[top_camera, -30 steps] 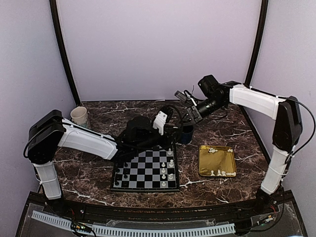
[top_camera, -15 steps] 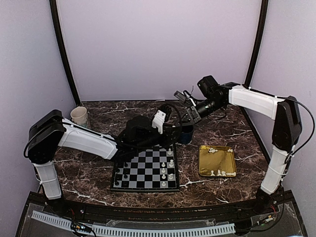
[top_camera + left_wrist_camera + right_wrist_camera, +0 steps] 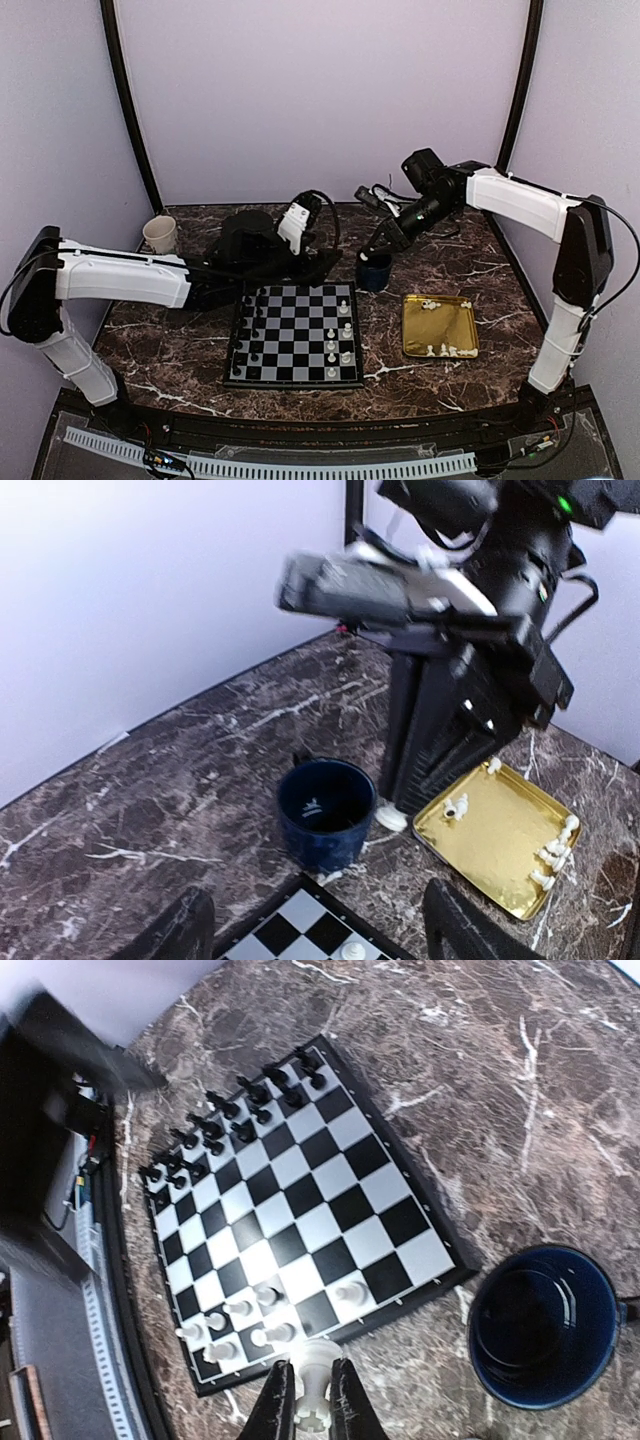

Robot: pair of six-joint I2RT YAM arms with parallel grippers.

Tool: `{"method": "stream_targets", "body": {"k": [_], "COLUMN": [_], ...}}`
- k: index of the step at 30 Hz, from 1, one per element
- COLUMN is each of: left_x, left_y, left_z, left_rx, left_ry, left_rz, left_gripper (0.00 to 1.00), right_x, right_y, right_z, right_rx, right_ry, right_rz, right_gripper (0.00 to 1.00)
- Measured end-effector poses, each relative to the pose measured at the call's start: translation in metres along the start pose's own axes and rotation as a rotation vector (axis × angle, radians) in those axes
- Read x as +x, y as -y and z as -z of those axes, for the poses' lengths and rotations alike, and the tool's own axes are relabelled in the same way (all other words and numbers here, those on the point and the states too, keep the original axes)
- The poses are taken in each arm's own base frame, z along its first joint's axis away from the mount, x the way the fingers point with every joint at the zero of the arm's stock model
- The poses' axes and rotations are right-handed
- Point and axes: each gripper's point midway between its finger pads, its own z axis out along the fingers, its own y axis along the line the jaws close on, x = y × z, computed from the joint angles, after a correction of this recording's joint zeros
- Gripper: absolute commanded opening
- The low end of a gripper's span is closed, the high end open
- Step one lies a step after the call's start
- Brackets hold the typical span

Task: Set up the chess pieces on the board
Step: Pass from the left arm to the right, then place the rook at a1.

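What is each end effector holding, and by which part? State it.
The right end effector pinches a white chess piece by its two sides, one end poking out past the tips. The left end effector stands open, holding nothing.

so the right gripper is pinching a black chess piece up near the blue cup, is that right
Not quite: the chess piece pinched in the right gripper is cream-white, not black. The right wrist view shows it held there, with the blue cup close by.
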Motion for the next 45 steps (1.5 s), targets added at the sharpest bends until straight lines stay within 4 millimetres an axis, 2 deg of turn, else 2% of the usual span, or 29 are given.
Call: {"method": "stream_targets", "body": {"k": [4, 8, 10, 12, 15, 17, 21, 25, 28, 31, 45], "left_x": [-0.035, -0.052, -0.05, -0.04, -0.024, -0.018, -0.006, -0.004, -0.005, -0.005, -0.005], "left_y": [-0.038, -0.089, -0.112, -0.135, -0.156, -0.16, -0.153, -0.15, -0.149, -0.147, -0.143], "left_z": [0.025, 0.023, 0.023, 0.026, 0.029, 0.029, 0.028, 0.028, 0.028, 0.027, 0.027], "left_rx": [-0.083, -0.188, -0.23, -0.265, -0.287, -0.286, -0.246, -0.229, -0.223, -0.213, -0.187], "left_ry": [0.034, 0.003, -0.018, -0.06, -0.117, -0.133, -0.162, -0.164, -0.164, -0.163, -0.163], "left_rz": [-0.014, -0.027, -0.026, -0.018, 0.005, 0.014, 0.022, 0.023, 0.023, 0.024, 0.026], "left_gripper": [0.77, 0.76, 0.76, 0.75, 0.74, 0.74, 0.73, 0.73, 0.73, 0.73, 0.72], "right_x": [0.004, 0.018, 0.029, 0.042, 0.061, 0.073, 0.107, 0.137, 0.151, 0.157, 0.162], "right_y": [-0.001, -0.025, -0.042, -0.064, -0.09, -0.101, -0.113, -0.123, -0.13, -0.13, -0.112], "right_z": [0.004, -0.009, -0.02, -0.035, -0.051, -0.06, -0.078, -0.095, -0.103, -0.109, -0.129], "right_rx": [0.056, 0.077, 0.067, 0.047, 0.007, -0.011, -0.029, -0.018, -0.008, 0.007, 0.049], "right_ry": [-0.026, -0.098, -0.147, -0.202, -0.262, -0.296, -0.395, -0.482, -0.519, -0.536, -0.56], "right_rz": [0.064, 0.176, 0.236, 0.314, 0.396, 0.433, 0.493, 0.58, 0.646, 0.675, 0.686], "right_gripper": [0.09, 0.09, 0.1, 0.1, 0.1, 0.1, 0.1, 0.1, 0.1, 0.1, 0.13]}}
